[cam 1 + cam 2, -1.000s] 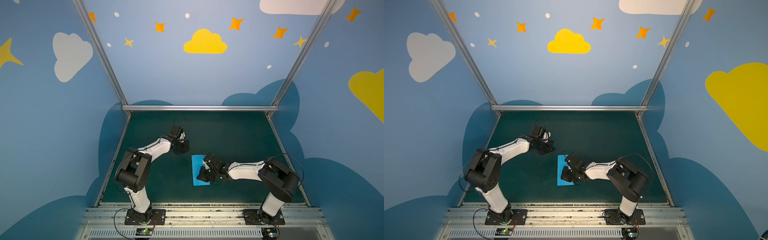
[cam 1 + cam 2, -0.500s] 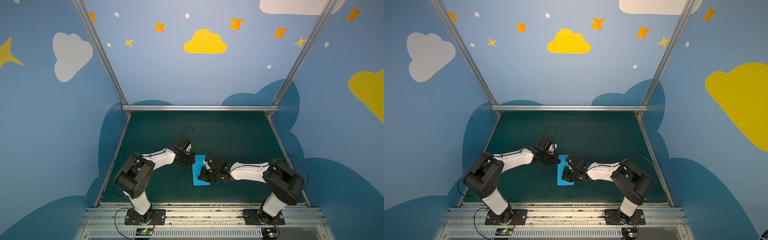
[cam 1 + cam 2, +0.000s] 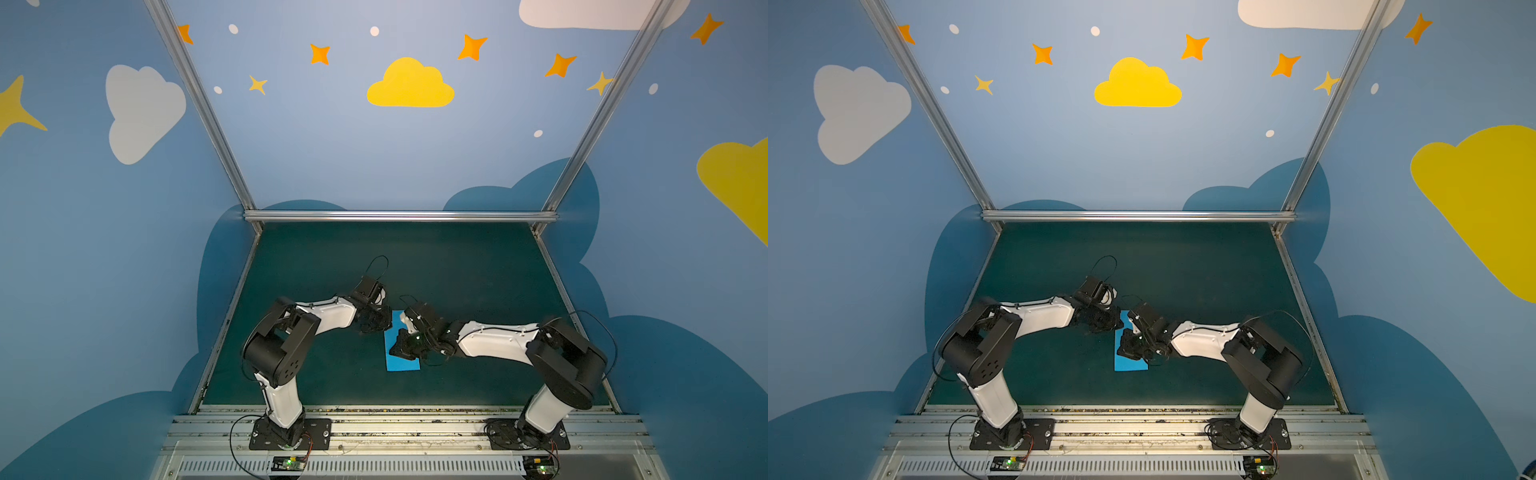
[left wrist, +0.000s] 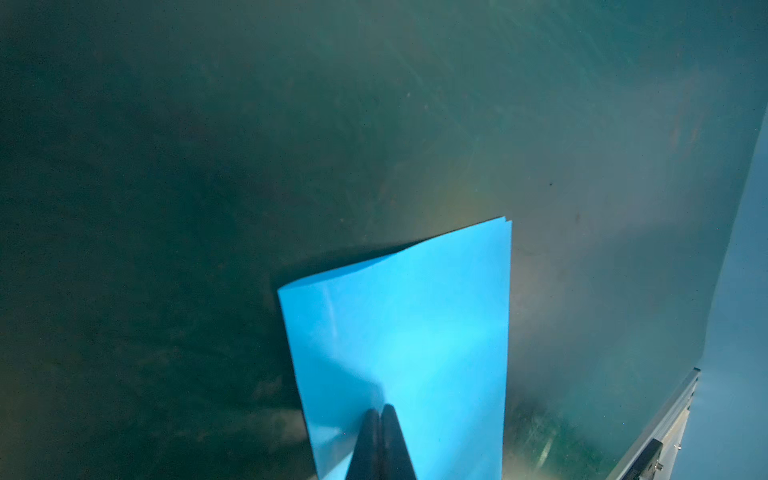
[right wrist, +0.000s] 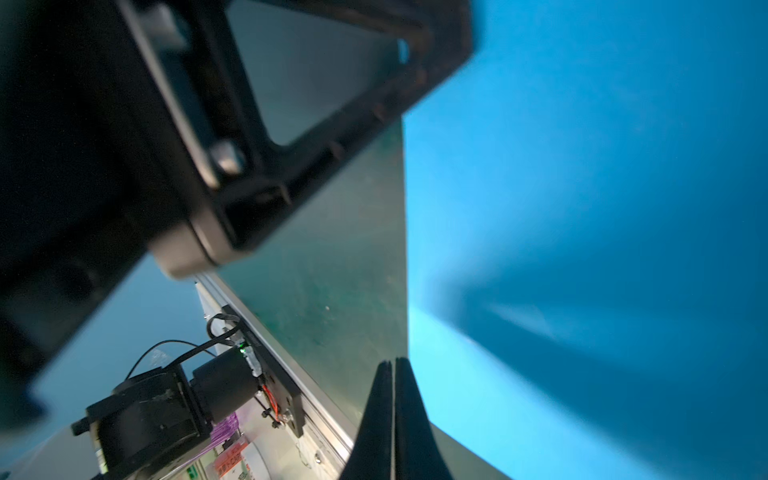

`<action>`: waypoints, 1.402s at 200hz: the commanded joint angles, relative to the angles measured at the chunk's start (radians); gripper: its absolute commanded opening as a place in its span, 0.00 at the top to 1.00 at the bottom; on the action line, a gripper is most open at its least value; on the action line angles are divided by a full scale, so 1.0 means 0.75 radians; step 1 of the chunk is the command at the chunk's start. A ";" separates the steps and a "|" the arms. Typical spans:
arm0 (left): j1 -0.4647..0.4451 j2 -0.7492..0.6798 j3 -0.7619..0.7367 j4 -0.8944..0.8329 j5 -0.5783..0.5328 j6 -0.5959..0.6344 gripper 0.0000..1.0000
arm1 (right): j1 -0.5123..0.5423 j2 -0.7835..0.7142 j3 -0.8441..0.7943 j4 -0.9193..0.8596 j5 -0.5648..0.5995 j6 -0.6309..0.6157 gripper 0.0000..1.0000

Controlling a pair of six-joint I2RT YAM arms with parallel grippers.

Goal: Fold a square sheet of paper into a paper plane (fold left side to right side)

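The paper [image 4: 407, 332] is looking light and limp; pinching its free edge seems best. The left gripper [image 4: 381, 409] and right gripper [image 5: 393, 361] are sitting closed, empty.

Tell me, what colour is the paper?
The paper is plain sky blue, clearest in the left wrist view.

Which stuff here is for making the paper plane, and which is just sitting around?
For the job: blue sheet of paper, folded in half; left gripper, shut, over the paper; right gripper, shut, by the paper's edge.
Just there: green mat; metal frame bar; painted yellow cloud.
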 commanded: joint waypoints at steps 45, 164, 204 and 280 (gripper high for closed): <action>0.000 -0.015 -0.021 -0.048 -0.052 0.008 0.96 | 0.009 0.111 -0.023 0.089 -0.013 0.025 1.00; 0.212 0.242 0.512 -0.414 -0.081 0.239 0.96 | 0.032 0.165 -0.163 0.195 0.009 0.079 1.00; 0.172 -0.019 0.343 -0.318 0.026 0.177 0.96 | 0.027 0.131 -0.118 0.188 -0.039 0.059 1.00; 0.007 -0.233 0.055 -0.189 0.033 0.091 0.96 | -0.015 -0.342 -0.266 -0.085 0.105 0.003 0.94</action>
